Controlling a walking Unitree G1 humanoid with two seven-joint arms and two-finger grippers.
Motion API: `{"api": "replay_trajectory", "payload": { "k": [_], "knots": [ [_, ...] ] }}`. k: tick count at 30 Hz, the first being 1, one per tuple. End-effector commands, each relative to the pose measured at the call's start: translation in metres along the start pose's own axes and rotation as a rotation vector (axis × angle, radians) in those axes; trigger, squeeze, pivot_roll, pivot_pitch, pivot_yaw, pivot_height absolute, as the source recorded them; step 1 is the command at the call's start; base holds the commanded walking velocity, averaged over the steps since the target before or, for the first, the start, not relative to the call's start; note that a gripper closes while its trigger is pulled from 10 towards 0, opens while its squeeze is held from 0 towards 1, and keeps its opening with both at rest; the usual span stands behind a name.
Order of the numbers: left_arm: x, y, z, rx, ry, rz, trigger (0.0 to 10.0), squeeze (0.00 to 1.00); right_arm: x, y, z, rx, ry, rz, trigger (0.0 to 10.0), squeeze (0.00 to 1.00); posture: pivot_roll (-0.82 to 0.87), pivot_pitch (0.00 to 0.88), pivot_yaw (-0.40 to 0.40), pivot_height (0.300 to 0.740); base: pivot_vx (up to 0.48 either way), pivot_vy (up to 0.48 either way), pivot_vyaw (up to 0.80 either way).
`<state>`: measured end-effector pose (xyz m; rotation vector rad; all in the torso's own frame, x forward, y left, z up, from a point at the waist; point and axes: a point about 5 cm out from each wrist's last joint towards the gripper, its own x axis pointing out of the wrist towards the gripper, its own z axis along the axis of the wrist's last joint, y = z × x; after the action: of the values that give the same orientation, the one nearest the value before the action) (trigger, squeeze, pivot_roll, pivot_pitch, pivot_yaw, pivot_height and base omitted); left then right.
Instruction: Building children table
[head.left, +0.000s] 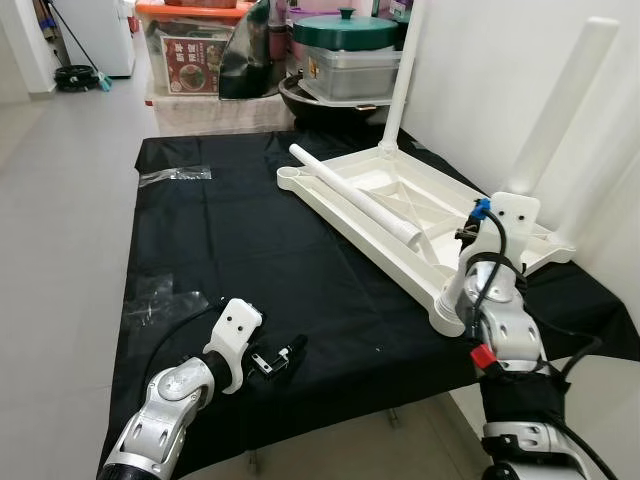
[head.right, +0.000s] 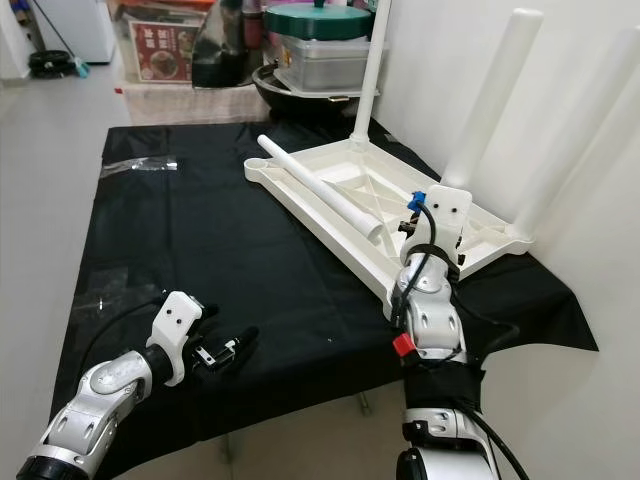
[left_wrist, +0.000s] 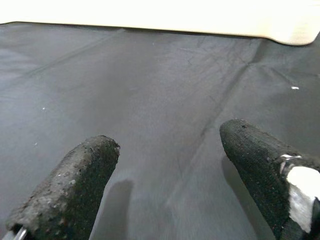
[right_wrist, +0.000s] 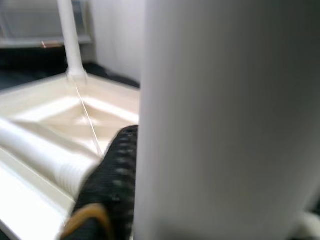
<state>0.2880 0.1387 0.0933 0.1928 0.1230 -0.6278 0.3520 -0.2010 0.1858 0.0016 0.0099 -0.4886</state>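
With the right jaws (head.right: 432, 238) clamped on the near upright leg (head.right: 492, 100) of the upturned table top (head.right: 330, 215) on the desk (head.right: 200, 240), keep it vertical while seating; left jaws (head.right: 225, 350) rest apart, well clear.

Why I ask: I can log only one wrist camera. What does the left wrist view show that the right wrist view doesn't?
Left wrist view: the left hand, open, over the black cloth. Right wrist view: a close upright leg, a loose leg lying in the upturned tabletop, and a far upright leg. Both: the white tabletop.
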Motion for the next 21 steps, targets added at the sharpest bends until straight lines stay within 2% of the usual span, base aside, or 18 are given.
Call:
{"api": "replay_trajectory", "payload": {
  "k": [1, 3, 4, 5, 6, 7, 8, 10, 12, 14, 15, 16, 18, 20, 21],
  "knots": [
    [0.002, -0.005, -0.001, 0.001, 0.005, -0.01, 10.0, 0.0, 0.0, -0.003, -0.009, 0.009, 0.027, -0.004, 10.0, 1.0, 0.0, 0.0, -0.114, 0.74, 0.0, 0.0, 0.0],
    [0.001, -0.005, -0.001, -0.001, 0.005, -0.01, 10.0, 0.0, 0.0, 0.0, -0.006, 0.04, 0.014, 0.029, 10.0, 1.0, 0.0, 0.0, -0.114, 0.74, 0.0, 0.0, 0.0],
    [0.001, -0.005, -0.002, -0.001, 0.006, -0.01, 10.0, 0.0, 0.003, 0.008, 0.002, 0.067, -0.019, 0.16, 10.0, 1.0, 0.0, 0.0, -0.114, 0.74, 0.0, 0.0, 0.0],
    [0.0, -0.005, -0.002, -0.001, 0.008, -0.01, 10.0, 0.0, 0.003, 0.019, 0.014, 0.14, -0.035, 0.356, 10.0, 0.0, 0.0, 0.0, -0.113, 0.74, 0.0, 0.0, 0.0],
    [0.0, -0.005, -0.002, -0.001, 0.008, -0.01, 10.0, 0.0, 0.003, 0.019, 0.014, 0.14, -0.035, 0.356, 10.0, 0.0, 0.0, 0.0, -0.113, 0.74, 0.0, 0.0, 0.0],
    [0.0, -0.004, -0.003, 0.0, 0.009, -0.01, 10.0, 0.0, 0.001, 0.025, 0.022, 0.194, -0.053, 0.491, 10.0, 0.0, 0.0, 0.0, -0.113, 0.74, 0.0, 0.0, 0.0],
    [0.0, -0.004, -0.003, 0.0, 0.009, -0.01, 10.0, 0.0, 0.001, 0.025, 0.022, 0.194, -0.053, 0.491, 10.0, 0.0, 0.0, 0.0, -0.113, 0.74, 0.0, 0.0, 0.0],
    [-0.001, -0.003, -0.003, 0.001, 0.01, -0.008, 10.0, 0.0, -0.024, 0.033, 0.058, 0.256, -0.182, 0.903, 10.0, 0.0, -0.01, 0.0, -0.106, 0.74, 0.0, 0.0, 0.0],
    [0.0, -0.003, -0.002, 0.002, 0.01, -0.01, 10.0, 0.0, -0.054, 0.032, 0.072, 0.199, -0.242, 1.233, 10.0, 0.0, -0.01, 0.0, -0.104, 0.74, 0.0, 0.0, 0.0],
    [0.0, -0.003, -0.002, 0.002, 0.01, -0.01, 10.0, 0.0, -0.054, 0.032, 0.072, 0.199, -0.242, 1.233, 10.0, 0.0, -0.01, 0.0, -0.104, 0.74, 0.0, 0.0, 0.0],
    [0.0, -0.003, -0.002, 0.002, 0.01, -0.012, 10.0, 0.0, -0.06, 0.03, 0.072, 0.172, -0.238, 1.306, 10.0, 0.0, -0.01, 0.0, -0.104, 0.74, 0.0, 0.0, 0.0],
    [0.001, -0.003, -0.002, 0.004, 0.009, -0.014, 10.0, 0.0, -0.06, 0.031, 0.066, 0.097, -0.229, 1.335, 10.0, 0.0, -0.01, 0.0, -0.106, 0.74, 0.0, 0.0, 0.0],
    [0.001, -0.003, -0.002, 0.004, 0.009, -0.014, 10.0, 0.0, -0.06, 0.031, 0.066, 0.097, -0.229, 1.335, 10.0, 0.0, -0.01, 0.0, -0.106, 0.74, 0.0, 0.0, 0.0],
    [0.002, -0.003, 0.0, 0.006, 0.006, -0.013, 10.0, 0.0, -0.053, 0.038, 0.053, -0.019, -0.211, 1.319, 10.0, 0.0, 0.0, 0.0, -0.112, 0.74, 0.0, 0.0, 0.0],
    [0.002, -0.003, 0.0, 0.006, 0.006, -0.013, 10.0, 0.0, -0.053, 0.038, 0.053, -0.019, -0.211, 1.319, 10.0, 0.0, 0.0, 0.0, -0.112, 0.74, 0.0, 0.0, 0.0]
  ]
}}
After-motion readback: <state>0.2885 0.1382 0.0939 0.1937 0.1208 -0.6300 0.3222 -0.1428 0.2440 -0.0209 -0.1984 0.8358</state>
